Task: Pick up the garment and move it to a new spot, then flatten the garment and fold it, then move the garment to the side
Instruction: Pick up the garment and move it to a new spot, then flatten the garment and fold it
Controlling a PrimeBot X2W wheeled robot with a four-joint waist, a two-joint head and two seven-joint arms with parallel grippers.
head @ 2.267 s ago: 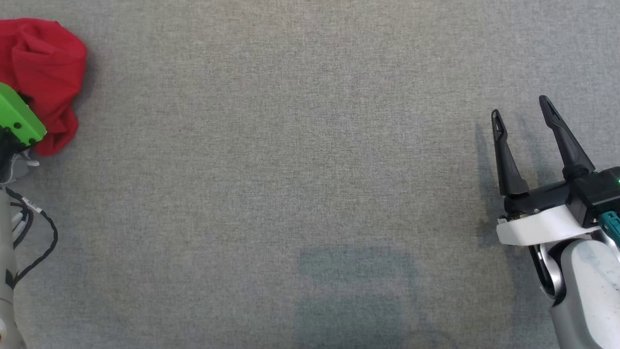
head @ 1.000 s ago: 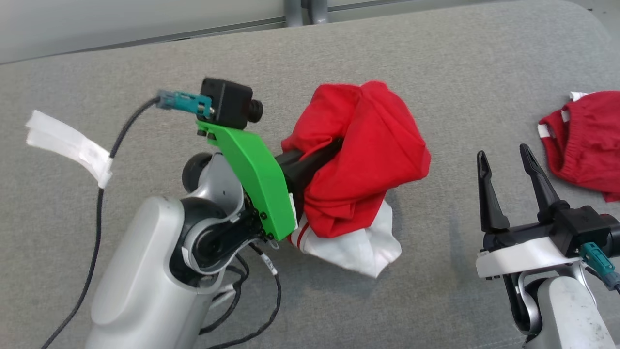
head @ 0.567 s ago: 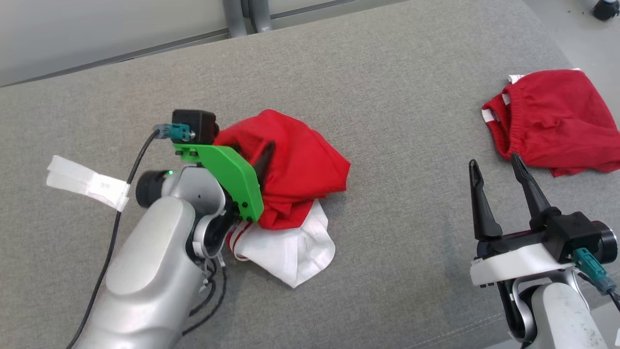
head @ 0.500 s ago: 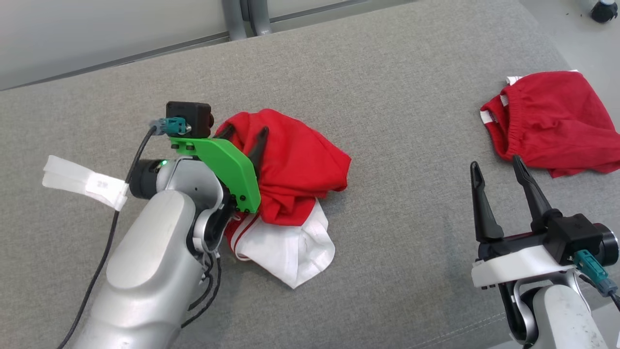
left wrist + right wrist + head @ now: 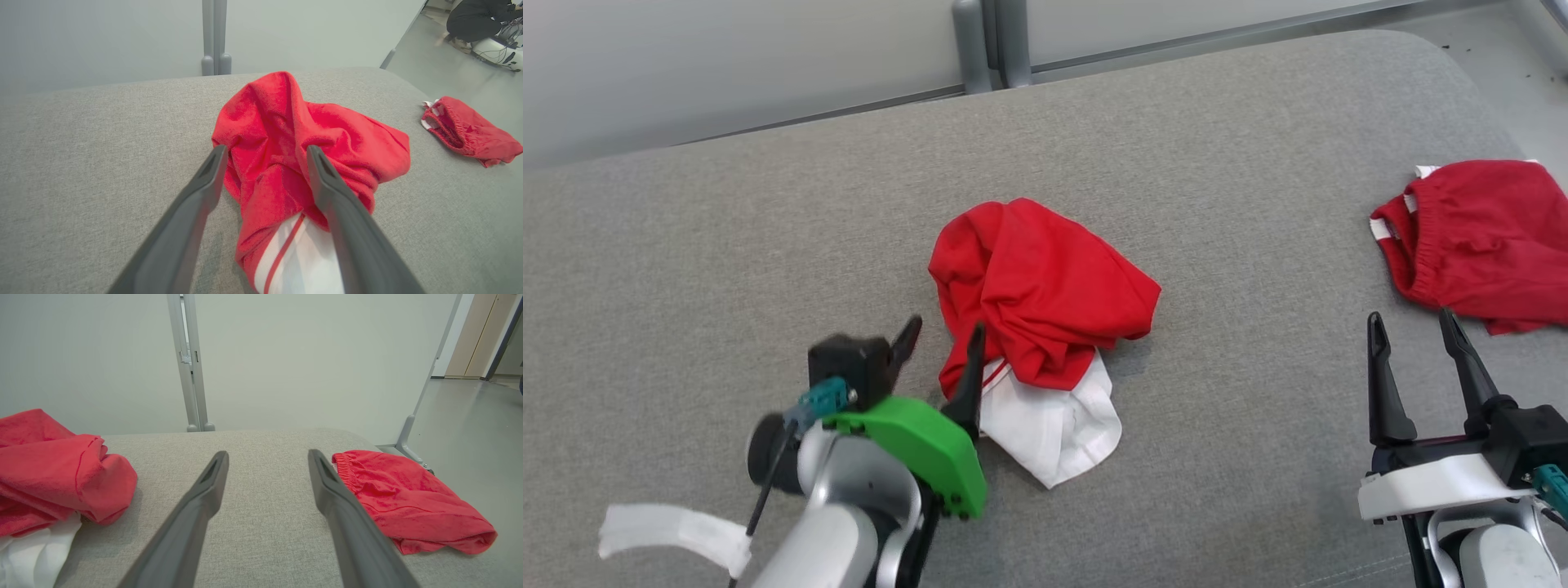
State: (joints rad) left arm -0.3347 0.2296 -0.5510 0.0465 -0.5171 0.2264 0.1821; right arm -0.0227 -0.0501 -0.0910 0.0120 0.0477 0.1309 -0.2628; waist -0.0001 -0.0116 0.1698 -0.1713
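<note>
Grey floor (image 5: 445,73) past garment (image 5: 302,143), left wrist view: crouching person (image 5: 478,18)

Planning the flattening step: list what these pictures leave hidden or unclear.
- Crumpled garment: its own folds hide its shape and underside, every view.
- Second red garment: cut off by the head view's right edge.
- Left gripper: head view, its finger overlaps the crumpled garment; contact cannot be told.
- Person: left wrist view, small, cut off by the top corner.

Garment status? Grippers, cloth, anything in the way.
Left gripper open, empty, at near edge of garment. Right gripper open, empty, off to the right. Garment crumpled on the table, not flattened. Second red cloth lies far right, apart.
</note>
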